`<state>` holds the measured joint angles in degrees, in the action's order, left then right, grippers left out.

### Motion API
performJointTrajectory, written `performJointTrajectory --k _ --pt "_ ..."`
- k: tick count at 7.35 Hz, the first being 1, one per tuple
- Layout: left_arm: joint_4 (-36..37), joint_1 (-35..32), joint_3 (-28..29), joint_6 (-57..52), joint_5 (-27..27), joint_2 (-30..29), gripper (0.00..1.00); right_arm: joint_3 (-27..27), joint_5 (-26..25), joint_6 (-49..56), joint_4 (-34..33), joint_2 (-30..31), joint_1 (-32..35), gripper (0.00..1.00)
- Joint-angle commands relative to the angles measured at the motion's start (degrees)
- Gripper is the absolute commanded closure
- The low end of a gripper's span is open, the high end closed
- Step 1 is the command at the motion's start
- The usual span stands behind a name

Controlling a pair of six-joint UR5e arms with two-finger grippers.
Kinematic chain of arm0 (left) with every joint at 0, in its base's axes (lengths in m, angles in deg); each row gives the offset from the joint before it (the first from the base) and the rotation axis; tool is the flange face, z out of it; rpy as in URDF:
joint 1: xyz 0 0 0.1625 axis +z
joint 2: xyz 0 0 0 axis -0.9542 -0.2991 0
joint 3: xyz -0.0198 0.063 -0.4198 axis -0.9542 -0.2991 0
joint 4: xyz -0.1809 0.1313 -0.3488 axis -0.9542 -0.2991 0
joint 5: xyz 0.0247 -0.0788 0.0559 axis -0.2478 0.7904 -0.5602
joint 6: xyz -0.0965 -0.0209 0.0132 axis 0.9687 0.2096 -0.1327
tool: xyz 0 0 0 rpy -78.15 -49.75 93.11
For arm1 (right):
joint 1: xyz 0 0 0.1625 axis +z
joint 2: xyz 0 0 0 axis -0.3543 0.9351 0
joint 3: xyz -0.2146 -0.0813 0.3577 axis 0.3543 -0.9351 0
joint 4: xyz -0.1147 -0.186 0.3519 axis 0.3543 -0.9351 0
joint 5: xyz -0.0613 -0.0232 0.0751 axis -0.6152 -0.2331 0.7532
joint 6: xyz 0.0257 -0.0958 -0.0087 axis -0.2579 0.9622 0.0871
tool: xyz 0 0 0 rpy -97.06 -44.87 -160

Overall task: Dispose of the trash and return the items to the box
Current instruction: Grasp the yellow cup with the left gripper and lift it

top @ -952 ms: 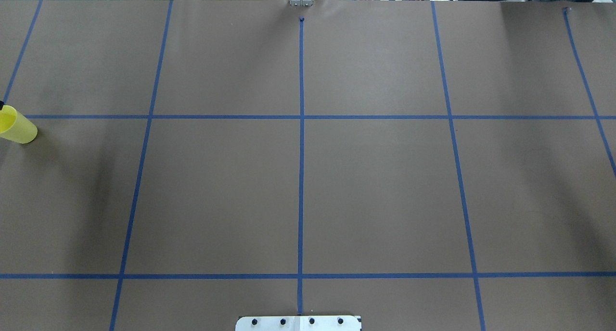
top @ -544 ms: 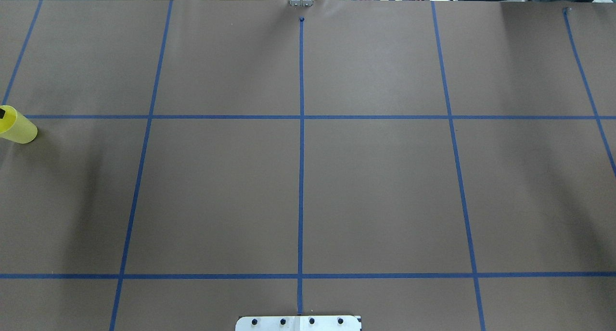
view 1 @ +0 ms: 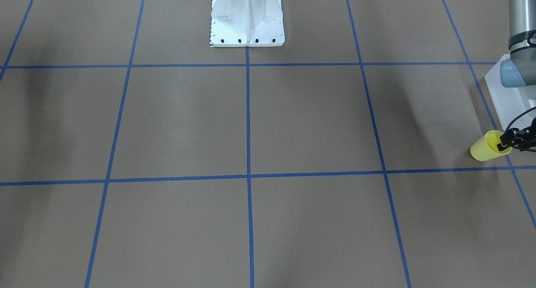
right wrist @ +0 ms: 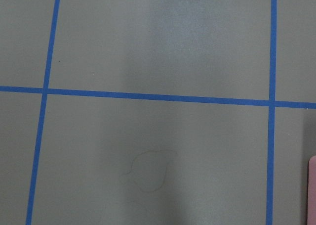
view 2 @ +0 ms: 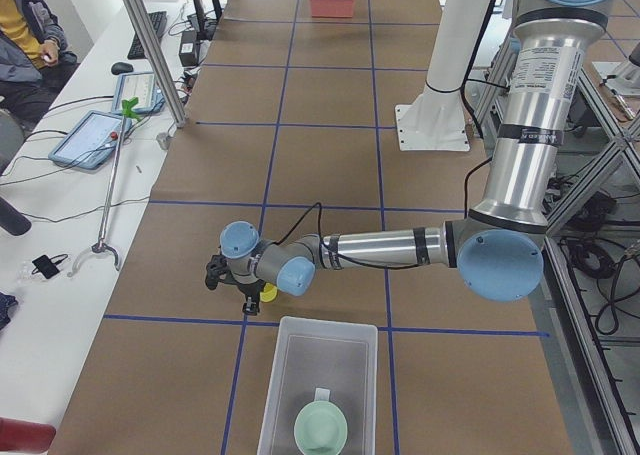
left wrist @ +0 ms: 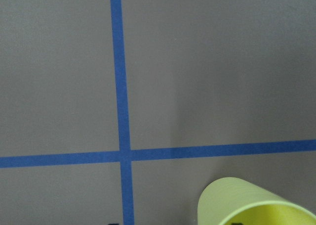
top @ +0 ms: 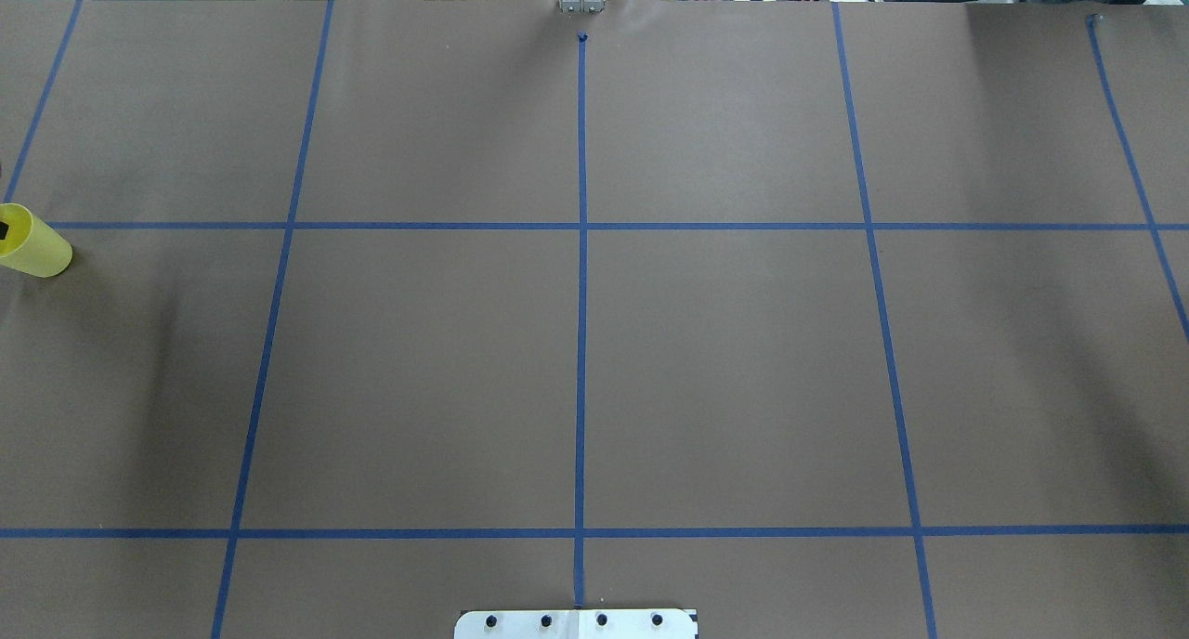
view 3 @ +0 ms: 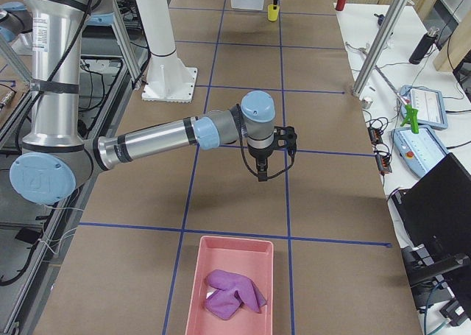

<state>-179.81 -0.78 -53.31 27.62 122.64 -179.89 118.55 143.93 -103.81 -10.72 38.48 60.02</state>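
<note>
The yellow cup point(view 1: 485, 147) stands on the brown table at my left end; it also shows in the overhead view point(top: 42, 249), the left wrist view point(left wrist: 247, 205) and the exterior left view point(view 2: 266, 294). My left gripper point(view 1: 504, 145) is over its rim and open, with one black finger point(top: 3, 230) inside the cup's mouth and the other outside its wall. The frosted box point(view 2: 318, 375) stands just beside it and holds a mint-green item point(view 2: 320, 427). My right gripper point(view 3: 261, 174) hangs over bare table; it is wide open.
A pink tray point(view 3: 235, 250) holding a purple cloth point(view 3: 232, 294) stands at my right end of the table. Blue tape lines grid the brown paper. The robot's white base point(view 1: 247, 16) stands at mid-table. Operators' desks with tablets point(view 2: 95, 135) run along the far side.
The left gripper's black finger has moved further into the cup's mouth. The cup has stayed in place.
</note>
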Motion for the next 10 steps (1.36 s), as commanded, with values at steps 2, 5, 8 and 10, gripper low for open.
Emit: performJointTrajectory --k 2,5,8,10 --pt "0.7 0.3 -1.8 1.1 2.9 -0.7 1.0 0.0 0.0 -0.1 0.0 0.0 0.1 0.0" --pt "6.4 -3.0 -11.9 0.5 14.0 2.9 1.0 0.0 0.1 -0.2 0.0 0.0 -0.1 0.0" --pt "9.2 -10.6 -16.7 -13.6 16.9 11.8 1.0 0.0 0.1 -0.3 0.0 0.0 -0.4 0.0" --pt "20.4 -17.9 -15.3 -32.0 16.2 11.7 1.0 0.0 0.2 -0.3 0.0 0.0 -0.5 0.0"
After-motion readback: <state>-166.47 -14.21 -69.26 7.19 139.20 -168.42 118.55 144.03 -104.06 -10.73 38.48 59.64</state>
